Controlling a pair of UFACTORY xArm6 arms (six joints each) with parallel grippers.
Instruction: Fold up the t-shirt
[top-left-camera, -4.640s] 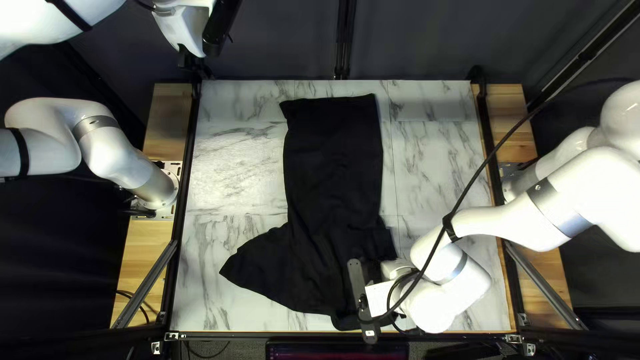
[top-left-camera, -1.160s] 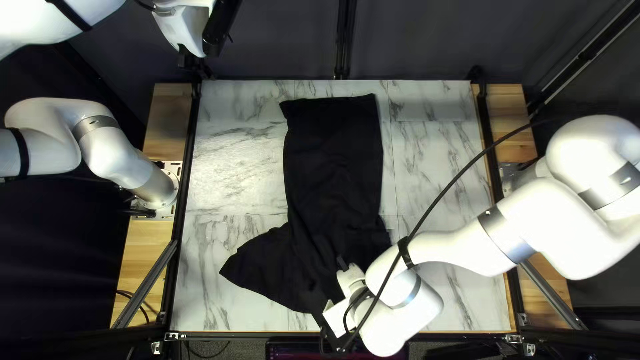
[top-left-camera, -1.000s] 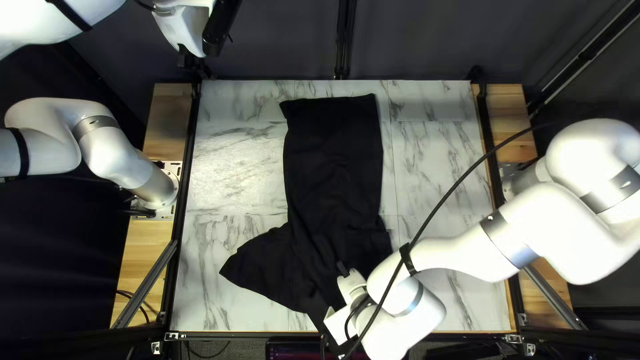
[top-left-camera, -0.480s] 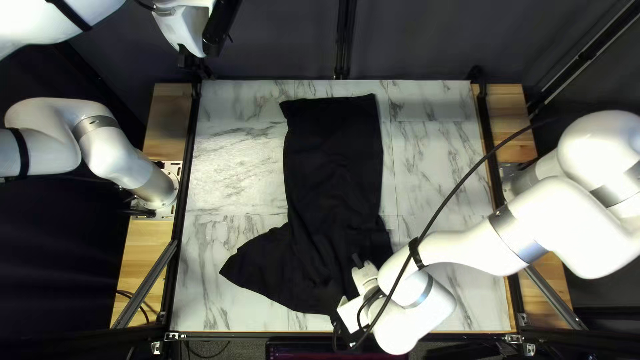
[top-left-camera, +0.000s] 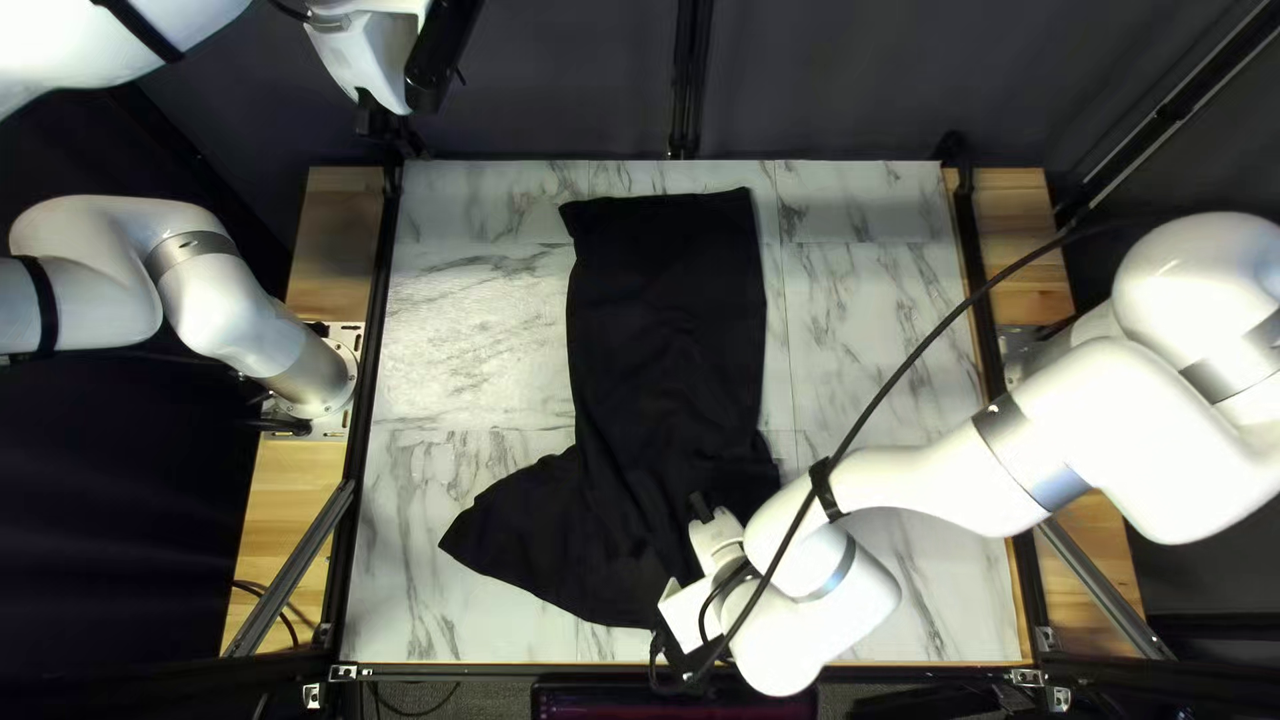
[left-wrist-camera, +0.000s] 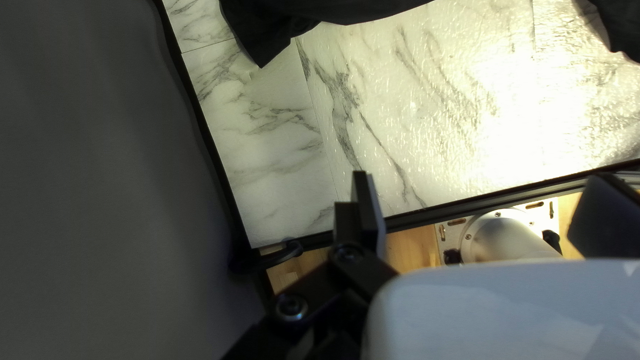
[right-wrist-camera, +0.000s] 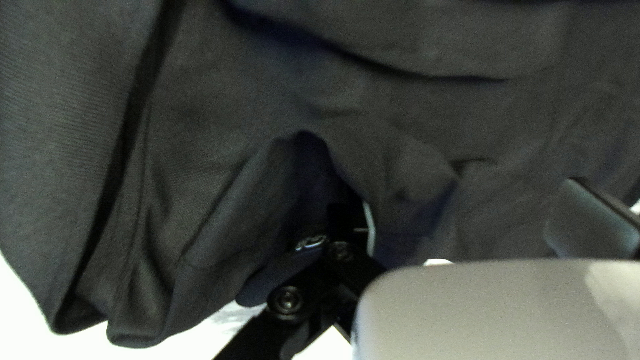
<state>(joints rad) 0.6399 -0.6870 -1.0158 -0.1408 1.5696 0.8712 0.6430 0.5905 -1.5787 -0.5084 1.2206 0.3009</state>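
The black t-shirt (top-left-camera: 667, 320) lies as a long strip down the table, flaring out toward the near edge. In the top left view my right gripper (top-left-camera: 700, 510) is over its near end, partly hidden by its own arm. Seen from the right wrist, my gripper (right-wrist-camera: 470, 212) is open, one finger sunk in a dark fold of the shirt (right-wrist-camera: 400, 100) and the other apart, over cloth. My left gripper (top-left-camera: 380, 60) is raised above the left side of the table. The left wrist view shows this gripper (left-wrist-camera: 483, 193) open with no cloth between its fingers, the shirt (left-wrist-camera: 347, 8) lying farther ahead.
The marble-patterned table (top-left-camera: 467, 334) shows on both sides of the shirt. A black cable (top-left-camera: 920, 360) hangs across my right arm. Black rails (top-left-camera: 370, 387) edge the table, and a dark curtain (top-left-camera: 827, 80) stands behind it.
Compared with the earliest frame, my right gripper has moved left and turned over the shirt's near end. In the last half second it shifted slightly left. My left arm is unmoved.
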